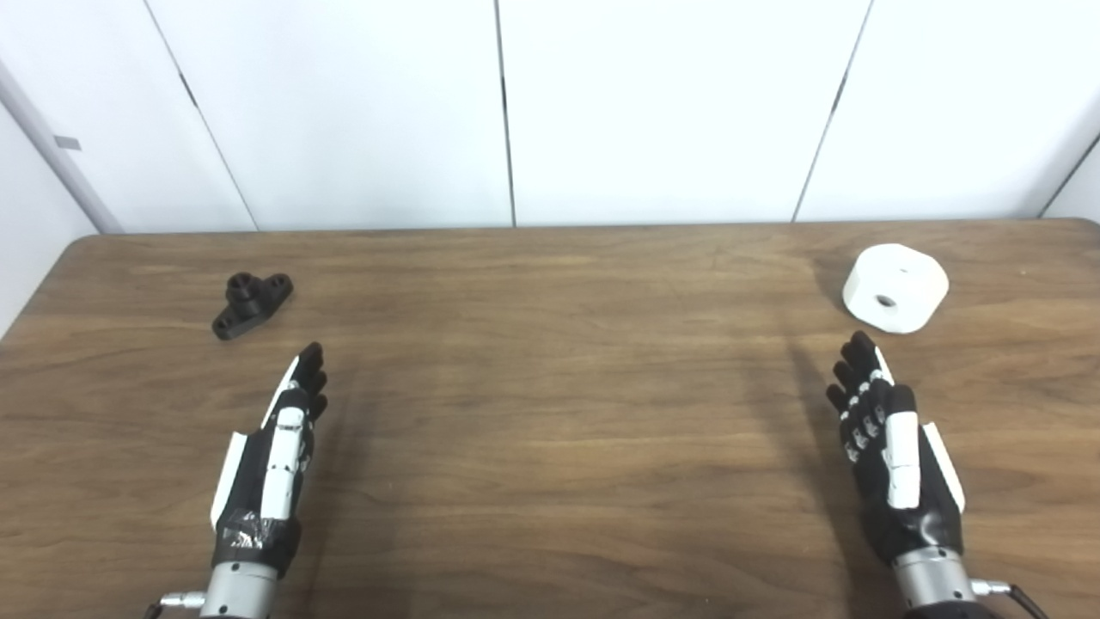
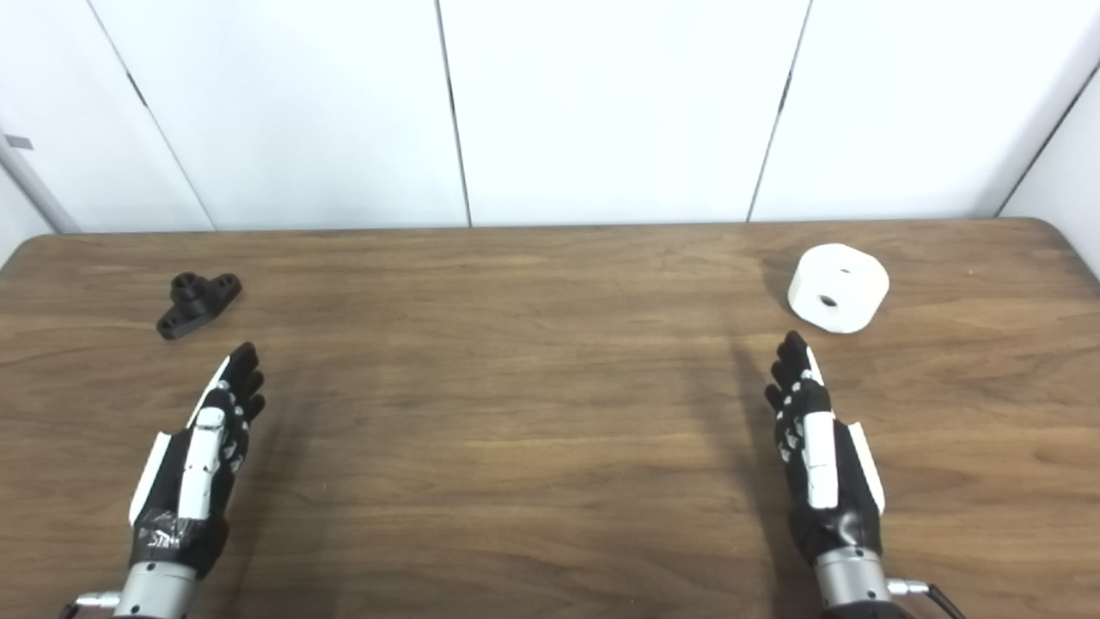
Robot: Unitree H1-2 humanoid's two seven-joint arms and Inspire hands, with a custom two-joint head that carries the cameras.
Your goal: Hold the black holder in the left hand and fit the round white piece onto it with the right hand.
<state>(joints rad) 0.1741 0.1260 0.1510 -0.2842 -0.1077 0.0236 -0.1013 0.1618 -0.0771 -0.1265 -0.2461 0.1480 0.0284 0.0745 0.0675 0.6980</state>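
We see a brown wood-grain table (image 1: 550,447) backed by white wall panels (image 1: 670,103). The small black plastic holder (image 1: 251,303) lies at ten o'clock, the round white piece (image 1: 896,287) with a centre hole at two. Our left hand (image 1: 273,456) and right hand (image 1: 889,447) are empty, fingers extended, seemingly just above the wood.

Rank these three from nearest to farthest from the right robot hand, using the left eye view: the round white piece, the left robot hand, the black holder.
From the right robot hand:
1. Round white piece, just beyond its fingertips, at the table's far right.
2. Left robot hand, across the table on the left, level with it.
3. Black holder, far left, beyond the left robot hand.
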